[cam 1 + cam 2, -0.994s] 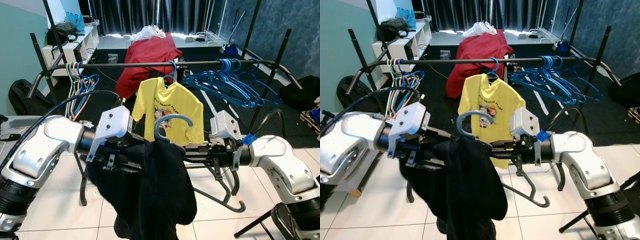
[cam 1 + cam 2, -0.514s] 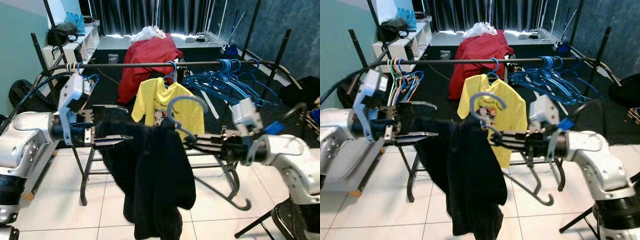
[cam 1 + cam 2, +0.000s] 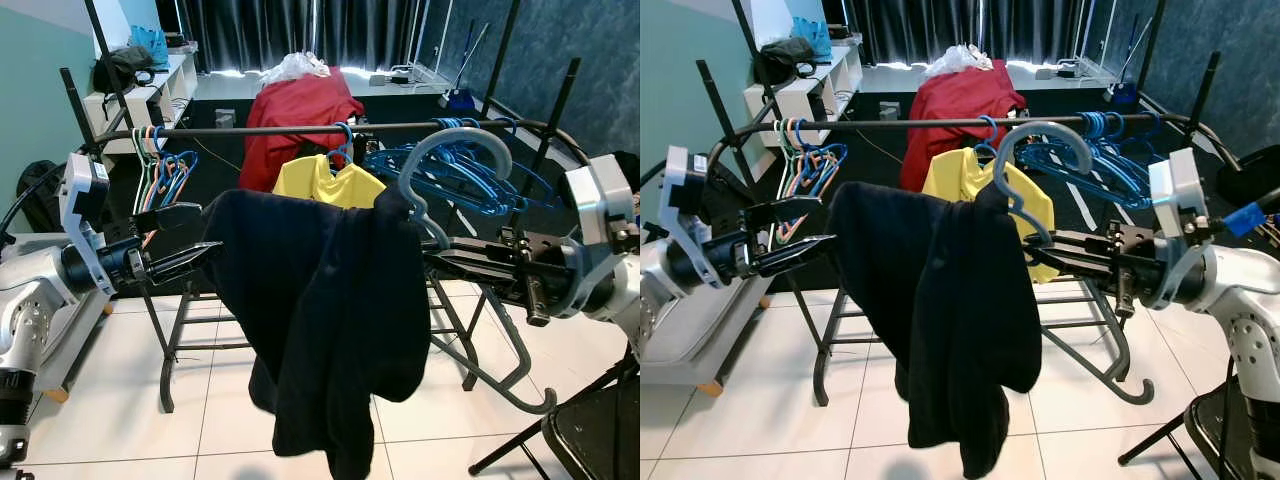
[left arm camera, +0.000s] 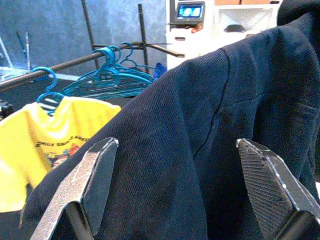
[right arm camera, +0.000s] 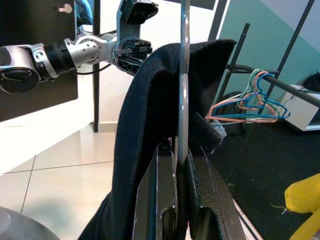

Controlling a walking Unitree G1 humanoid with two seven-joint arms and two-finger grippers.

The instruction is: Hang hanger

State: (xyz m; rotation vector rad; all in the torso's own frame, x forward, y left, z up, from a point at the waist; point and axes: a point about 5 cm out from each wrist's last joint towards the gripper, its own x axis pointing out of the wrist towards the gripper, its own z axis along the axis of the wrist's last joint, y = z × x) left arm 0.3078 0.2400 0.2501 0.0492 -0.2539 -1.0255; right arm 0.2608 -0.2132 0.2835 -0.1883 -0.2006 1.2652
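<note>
Hanger (image 3: 1035, 170), stiff, holds its shape under a soft, heavy black garment (image 3: 950, 300); my right gripper (image 5: 179, 157) pinches its neck, my left gripper (image 3: 190, 240) spread beside the shoulder.

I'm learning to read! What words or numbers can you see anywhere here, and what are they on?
Yellow T-shirt on the rail: dark print above a picture, too blurred to read.
Small blue screen on a white unit: lit, but too small to read.
Dark garment, gray hanger and blue hangers: no words or numbers.
</note>
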